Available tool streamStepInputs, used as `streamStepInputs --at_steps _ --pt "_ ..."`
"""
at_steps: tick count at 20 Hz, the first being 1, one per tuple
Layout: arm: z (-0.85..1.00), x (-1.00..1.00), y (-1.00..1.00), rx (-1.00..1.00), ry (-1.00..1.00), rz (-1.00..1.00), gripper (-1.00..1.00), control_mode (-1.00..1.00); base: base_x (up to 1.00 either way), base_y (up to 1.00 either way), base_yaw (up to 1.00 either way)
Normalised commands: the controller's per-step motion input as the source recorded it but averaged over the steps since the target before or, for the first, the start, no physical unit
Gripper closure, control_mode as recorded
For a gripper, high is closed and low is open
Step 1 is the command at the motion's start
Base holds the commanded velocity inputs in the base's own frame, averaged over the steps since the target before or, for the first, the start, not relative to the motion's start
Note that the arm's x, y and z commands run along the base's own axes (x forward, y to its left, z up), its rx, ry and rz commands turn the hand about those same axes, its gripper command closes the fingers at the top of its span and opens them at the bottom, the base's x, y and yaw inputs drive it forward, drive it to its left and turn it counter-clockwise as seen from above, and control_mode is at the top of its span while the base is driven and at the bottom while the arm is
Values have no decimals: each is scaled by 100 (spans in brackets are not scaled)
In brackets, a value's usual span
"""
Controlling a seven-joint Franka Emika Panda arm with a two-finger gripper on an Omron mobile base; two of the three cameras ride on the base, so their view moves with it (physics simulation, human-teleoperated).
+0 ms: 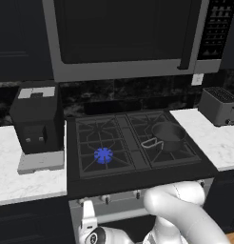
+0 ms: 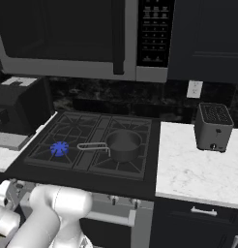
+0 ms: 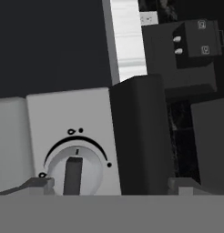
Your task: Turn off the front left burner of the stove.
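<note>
The stove stands in the middle of the counter run. Its front left burner carries a bright blue flame, also seen on the front left burner in the right base view. Small silver knobs line the stove's front edge. My gripper sits low in front of the stove's left end, pointing up at that edge. In the hand view a round silver knob with a raised bar and a black dial arc lies close ahead. My gripper is open, the knob nearer its left fingertip. Nothing is held.
A grey saucepan sits on the front right burner, handle pointing left. A black coffee machine stands on the left counter, a toaster on the right counter. A large microwave hangs above the stove.
</note>
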Motion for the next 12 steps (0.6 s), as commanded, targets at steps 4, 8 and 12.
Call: streamStepInputs --at_steps 4,8,12 --pt "-22 0 5 2 -2 0 -100 -100 0 0 0" --pt "-21 1 1 4 -7 0 -100 -100 0 0 0" --pt "-12 14 2 2 -2 0 -100 -100 0 0 0"
